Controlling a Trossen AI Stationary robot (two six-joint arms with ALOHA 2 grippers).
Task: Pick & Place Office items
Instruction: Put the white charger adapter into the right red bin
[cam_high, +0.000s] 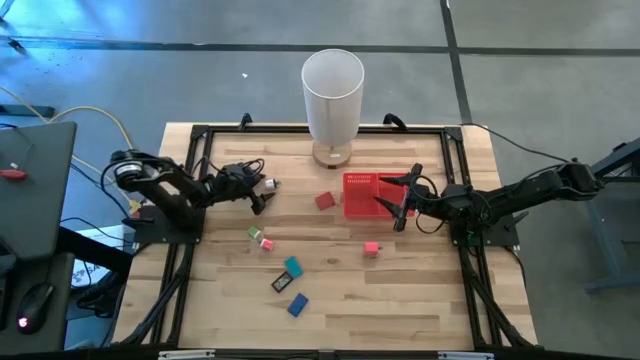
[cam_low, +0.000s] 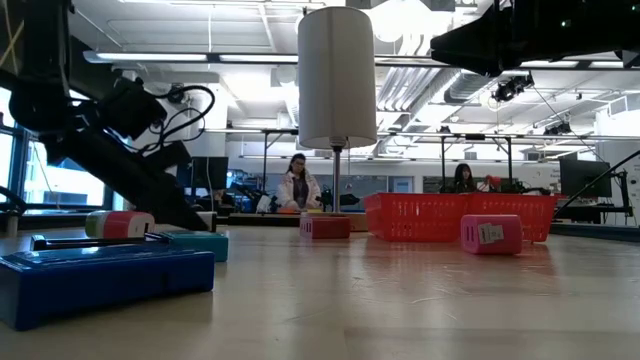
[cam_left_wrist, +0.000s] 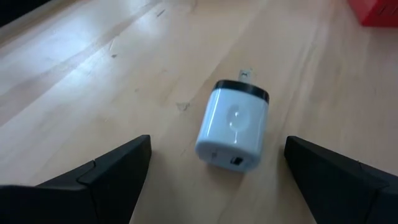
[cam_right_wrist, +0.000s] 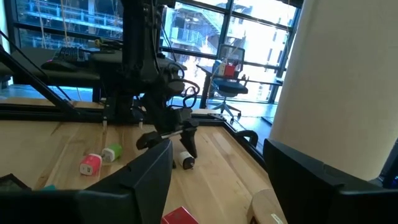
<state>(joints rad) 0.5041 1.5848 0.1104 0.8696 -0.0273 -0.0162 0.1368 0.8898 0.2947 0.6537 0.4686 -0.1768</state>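
Overhead: L gripper (cam_high: 262, 190) sits low at the table's left-rear, fingers spread wide w/ a small white charger plug (cam_left_wrist: 234, 126) lying on the wood between them, not pinched. R gripper (cam_high: 407, 196) hovers over the red mesh tray (cam_high: 357, 197), jaws partly apart, holding nothing. Other office items lie loose mid-table: red block (cam_high: 324, 201), pink piece (cam_high: 371, 248), teal piece (cam_high: 292, 266), blue piece (cam_high: 298, 305).

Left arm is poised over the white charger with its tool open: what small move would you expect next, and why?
Probably a short descent, then closing. The left tool is open, its fingers either side of the white charger, which lies flat on the table, untouched. The right tool waits over the red tray.
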